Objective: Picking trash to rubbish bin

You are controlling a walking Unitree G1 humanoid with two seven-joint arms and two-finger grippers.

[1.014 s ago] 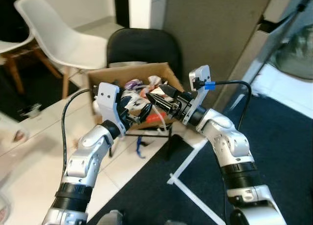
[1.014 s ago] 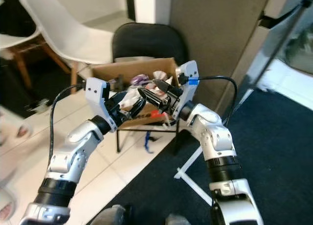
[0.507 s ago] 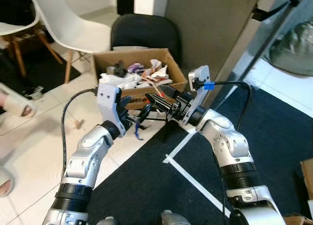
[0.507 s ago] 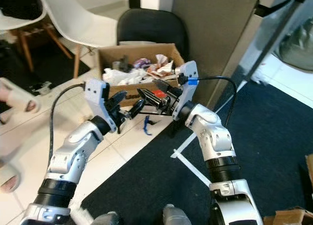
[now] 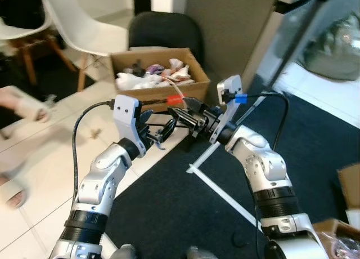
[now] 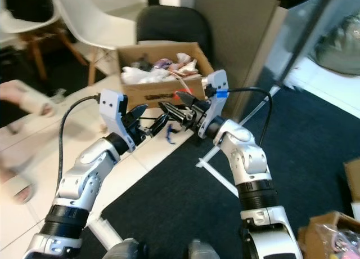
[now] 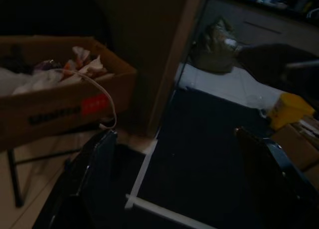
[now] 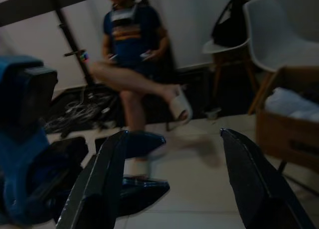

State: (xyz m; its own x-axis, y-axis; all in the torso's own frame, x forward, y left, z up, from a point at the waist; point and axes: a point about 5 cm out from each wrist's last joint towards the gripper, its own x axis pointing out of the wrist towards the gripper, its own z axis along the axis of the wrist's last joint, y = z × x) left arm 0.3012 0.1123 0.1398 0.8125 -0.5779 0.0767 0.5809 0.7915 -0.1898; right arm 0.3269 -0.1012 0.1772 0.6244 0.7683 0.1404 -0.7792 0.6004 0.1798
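Both grippers are raised in front of the robot's chest, and both are empty. Left gripper (image 5: 159,130) has its 2 black fingers (image 7: 94,159) spread wide, and between them the left wrist view shows nothing held, just dark carpet and a white line on the floor. Right gripper (image 5: 183,114) is also wide apart; its fingers (image 8: 107,174) frame a white tiled floor and a seated person (image 8: 132,55) far behind, and they touch nothing.

Compared with 1 second ago, the grippers were held nearer to the cardboard box (image 5: 160,90), and now they are clearly pulled away from it and the box lies further ahead of them. The whole picture has also shifted, so the robot itself seems to have stepped back or turned. I judge that a piece of trash was released into the box and the robot now goes to look for the next one.

The box, which serves as the rubbish bin, stands on a thin black stand near a black chair (image 5: 163,36), and it is full of crumpled paper and wrappers (image 5: 152,76). A small blue thing (image 6: 169,136) lies on the floor tiles below the grippers; what it is I cannot tell.
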